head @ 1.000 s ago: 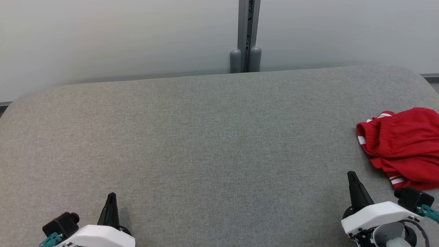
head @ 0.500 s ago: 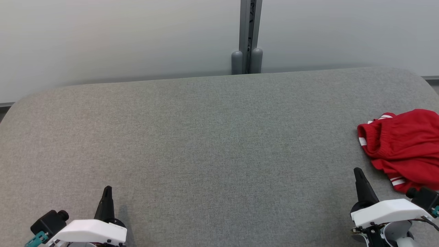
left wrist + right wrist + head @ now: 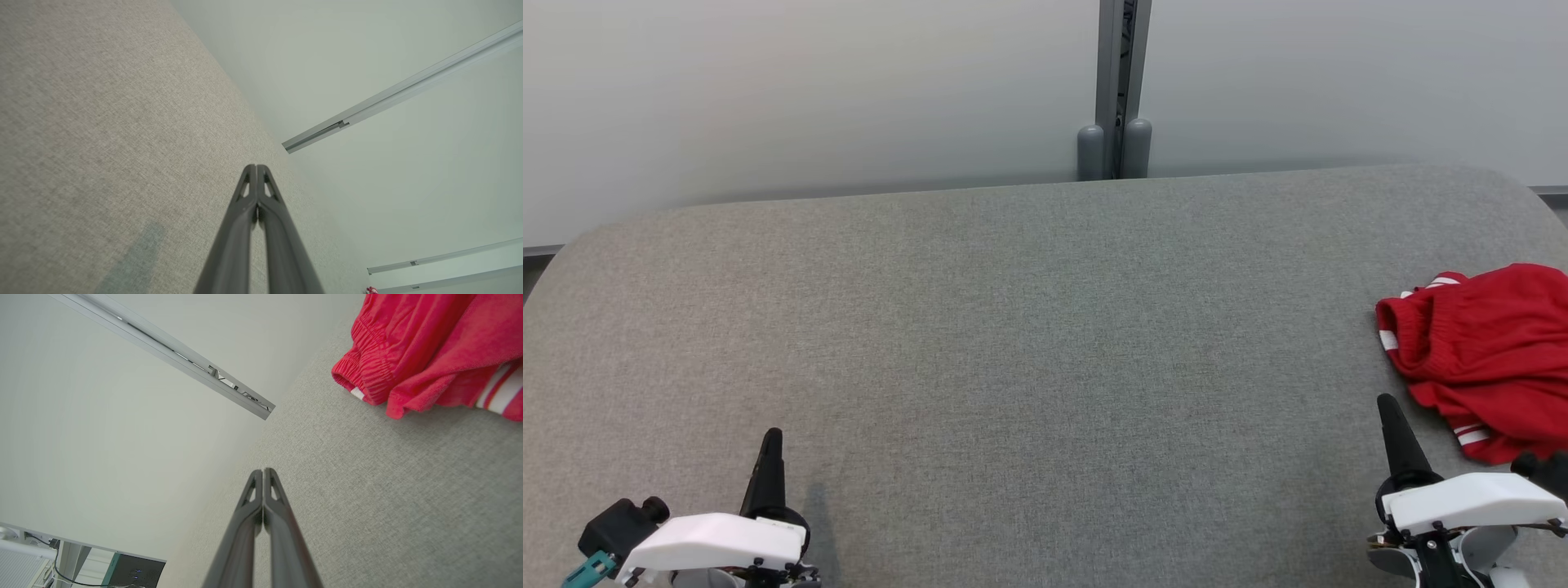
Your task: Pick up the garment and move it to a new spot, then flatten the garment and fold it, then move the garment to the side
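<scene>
One garment (image 3: 1486, 359) on grey surface (image 3: 1013, 327) near right pincer (image 3: 1385, 402); wall post (image 3: 1116, 90) behind.

Red garment (image 3: 1486, 351) there, soft cloth, ribbed at the waistband; table (image 3: 1029, 327) in coarse matt grey weave; left gripper (image 3: 256, 168) smooth dark plastic.

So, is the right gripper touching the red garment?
Apart. The right wrist view shows the right gripper, fingers shut, with bare grey upholstery between its tips and the red garment.
</scene>
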